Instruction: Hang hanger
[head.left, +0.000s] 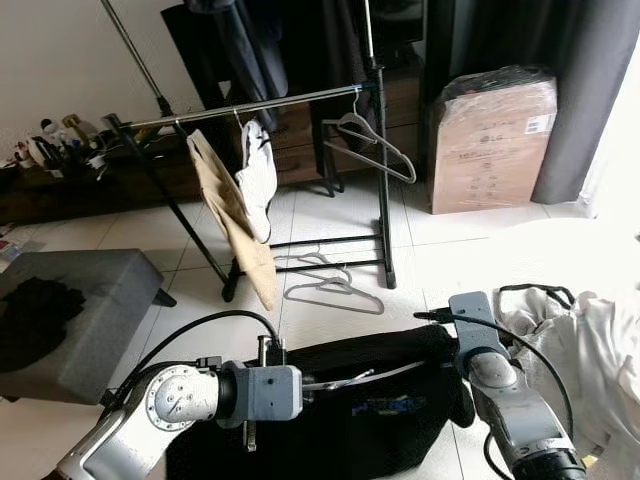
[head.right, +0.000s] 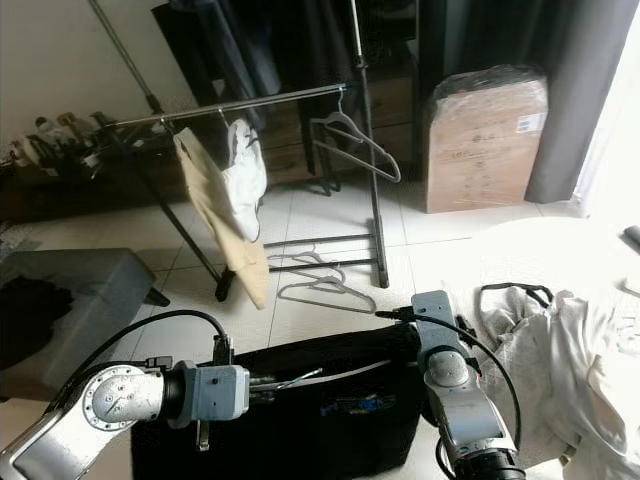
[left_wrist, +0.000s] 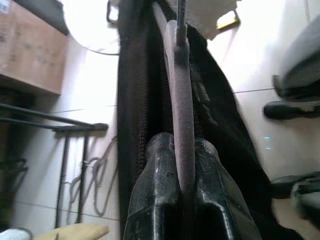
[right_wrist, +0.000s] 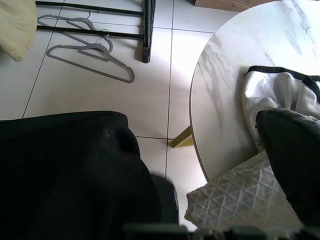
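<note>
**Hanger in hand, not yet on the rail**

Status: the hanger (left_wrist: 181, 115) is only partly into a black garment (head.left: 360, 410) and held low in front of the robot, well short of the clothes rack (head.left: 260, 103). Left gripper (left_wrist: 181, 200) has its two fingers pressed tight on the hanger's bar; the left wrist view shows the bar running straight out between the pads. Right gripper (head.left: 470, 331) is down at the garment's far end, buried in fabric. Can't tell if it's open or pinching.

Done, by my read: garment is partly on the hanger, hanger is picked up. Left: get the garment's near side on, lift, close the distance to the rack, hook over the rail. That's most of the task.

Materials and shapes:
- Hanger: thin, rounded bar, matte grey-brown, looks flocked or plastic. Slim enough to twist in a two-finger pinch.
- Black garment: soft, heavy-looking, ribbed or knit edge, drapes and sags between both arms.
- Rack: dark tubular frame, shiny metal top rail, smooth and round.
- Already on the rail: a tan garment (head.left: 232, 215), a white garment (head.left: 257, 180), an empty grey hanger (head.left: 368, 142).
- Two more grey hangers (head.left: 332, 283) lie flat on glossy white floor tiles under the rack.
- Wrapped cardboard box (head.left: 492, 140) stands beside the rack.
</note>
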